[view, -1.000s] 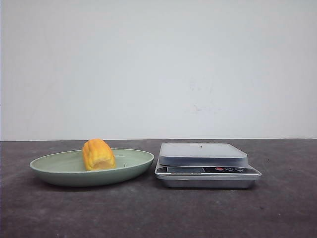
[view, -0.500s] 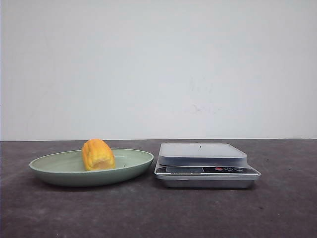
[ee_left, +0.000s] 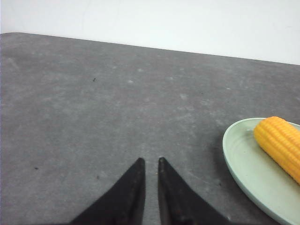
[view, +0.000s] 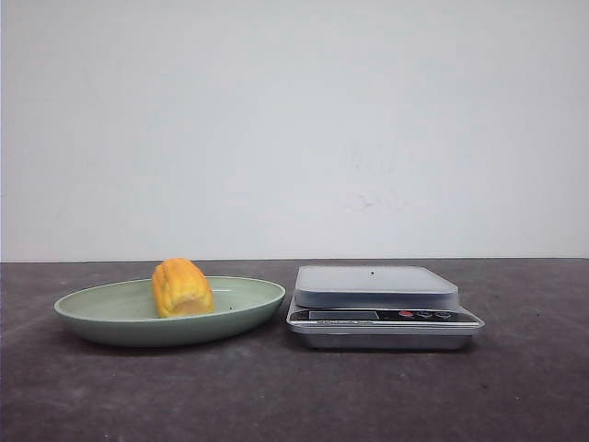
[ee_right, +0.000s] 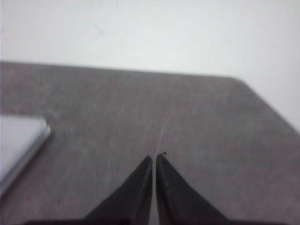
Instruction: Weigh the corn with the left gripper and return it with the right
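The corn [view: 182, 287], a stubby yellow-orange cob, lies in the pale green plate [view: 101, 324] on the left of the dark table. In the left wrist view the corn [ee_left: 280, 142] and the plate [ee_left: 241, 161] sit off to one side of my left gripper [ee_left: 151, 160]. That gripper hovers over bare table, its black fingers nearly together with only a thin slit and nothing between them. My right gripper [ee_right: 155, 156] is shut and empty over bare table, beside the scale's corner [ee_right: 21, 138]. Neither gripper shows in the front view.
A silver kitchen scale [view: 377, 287] with a flat grey platform stands just right of the plate, its display and buttons facing the camera. A white wall runs behind the table's far edge.
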Controlling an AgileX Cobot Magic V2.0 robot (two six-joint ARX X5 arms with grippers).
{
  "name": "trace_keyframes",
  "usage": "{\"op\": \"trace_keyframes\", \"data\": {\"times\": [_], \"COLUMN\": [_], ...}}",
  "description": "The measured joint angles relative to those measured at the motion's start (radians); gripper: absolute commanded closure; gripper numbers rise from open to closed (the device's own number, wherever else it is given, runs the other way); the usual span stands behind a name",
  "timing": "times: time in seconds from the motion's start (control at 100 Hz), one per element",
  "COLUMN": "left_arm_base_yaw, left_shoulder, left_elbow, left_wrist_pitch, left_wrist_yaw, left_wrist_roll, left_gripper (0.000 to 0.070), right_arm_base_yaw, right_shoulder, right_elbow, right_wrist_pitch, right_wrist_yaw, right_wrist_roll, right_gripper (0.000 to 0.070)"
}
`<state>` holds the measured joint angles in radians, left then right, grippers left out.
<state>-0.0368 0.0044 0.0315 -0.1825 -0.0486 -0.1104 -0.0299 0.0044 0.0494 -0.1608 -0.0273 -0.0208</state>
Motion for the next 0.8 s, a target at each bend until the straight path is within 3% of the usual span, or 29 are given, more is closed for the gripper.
{"op": "trace_keyframes", "data": {"times": [0.8], "left_arm_base_yaw": [0.0], "left_shoulder": [0.0], "left_elbow": [0.0], "left_wrist_pitch": [0.0], "left_wrist_yaw": [0.0], "left_wrist_roll": [0.0], "left_gripper": [0.0696], "right_arm_base_yaw": [0.001], "right_shoulder": [0.001], "right_elbow": [-0.034], "right_wrist_pitch": [-0.007], "right_wrist_yaw": [0.0], "right_wrist_roll": [0.025], "right_gripper": [0.0693]}}
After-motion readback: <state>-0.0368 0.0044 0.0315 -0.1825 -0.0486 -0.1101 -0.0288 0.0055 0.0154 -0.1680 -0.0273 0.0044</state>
